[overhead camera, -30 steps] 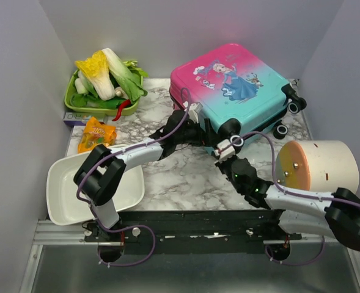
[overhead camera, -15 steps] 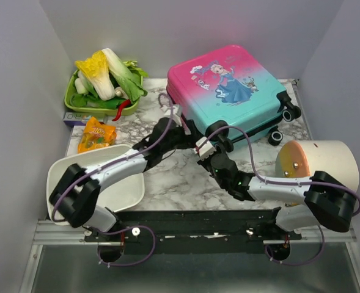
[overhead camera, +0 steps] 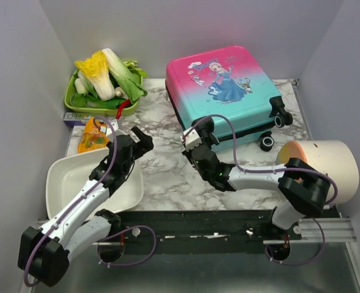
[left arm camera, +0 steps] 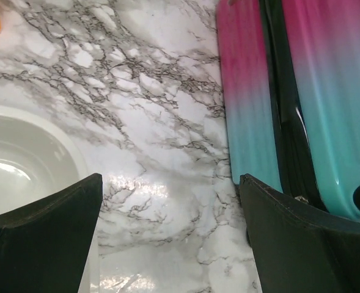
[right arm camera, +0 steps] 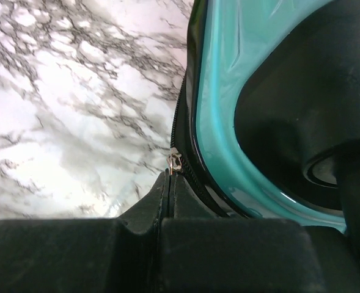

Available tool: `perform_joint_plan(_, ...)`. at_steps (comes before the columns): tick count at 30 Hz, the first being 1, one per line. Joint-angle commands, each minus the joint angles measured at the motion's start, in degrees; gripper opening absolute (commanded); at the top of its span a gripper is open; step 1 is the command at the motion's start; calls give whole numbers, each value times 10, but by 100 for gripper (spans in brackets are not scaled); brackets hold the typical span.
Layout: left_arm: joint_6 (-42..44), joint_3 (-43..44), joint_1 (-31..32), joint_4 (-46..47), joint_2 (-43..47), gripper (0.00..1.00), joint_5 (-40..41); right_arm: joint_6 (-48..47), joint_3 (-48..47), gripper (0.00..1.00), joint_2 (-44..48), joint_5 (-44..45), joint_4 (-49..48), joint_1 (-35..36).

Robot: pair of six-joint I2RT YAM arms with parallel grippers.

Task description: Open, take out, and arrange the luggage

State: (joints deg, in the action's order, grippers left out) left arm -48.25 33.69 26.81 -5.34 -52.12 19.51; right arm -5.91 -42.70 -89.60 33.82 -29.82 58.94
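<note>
The luggage, a pink-to-teal hard-shell suitcase with a princess print, lies flat at the back right, wheels toward the right. My right gripper is at its near left corner. In the right wrist view its jaws are pressed together, with the metal zipper pull pinched at their tips against the black zip track beside the teal shell. My left gripper hovers open over the marble, apart from the luggage. The left wrist view shows its fingers wide with only tabletop between, and the luggage side to their right.
A white basin sits at the near left, under the left arm. An orange snack packet lies behind it, and a green tray of vegetables stands at the back left. A cream cylinder lies at the right. Walls enclose three sides.
My left gripper has drawn back from the luggage toward the basin, staying open. My right gripper has slid left along the luggage's front edge with the zipper pull. The luggage turned slightly.
</note>
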Motion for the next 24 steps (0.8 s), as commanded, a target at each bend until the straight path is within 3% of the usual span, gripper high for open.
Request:
perform_joint_plan(1,-12,-14,-4,-34,40,99,26,43,-82,1,-55,18,-121,12)
perform_joint_plan(5,-6,-46,-6,8,48,99,-20,112,-95,1,-71,87,-113,13)
perform_joint_plan(6,16,-57,-6,33,45,99,-80,133,-86,1,-60,78,-107,13)
perform_joint_plan(9,26,-139,-5,214,11,99,-230,175,-70,1,-21,63,-74,14)
perform_joint_plan(10,-2,-168,-4,355,-5,99,-315,180,-70,1,-15,58,-47,13)
perform_joint_plan(11,-21,-210,0,413,-37,99,-341,184,-73,1,-9,58,-38,14)
perform_joint_plan(14,-43,-213,46,482,-90,99,-310,202,-92,1,-8,47,13,14)
perform_joint_plan(17,-67,-207,117,511,-141,99,-214,225,-96,1,0,36,42,14)
perform_joint_plan(20,-102,-202,137,597,-200,99,-213,237,-98,1,14,24,56,14)
perform_joint_plan(24,-100,-188,157,596,-207,99,-159,242,-112,1,36,14,88,14)
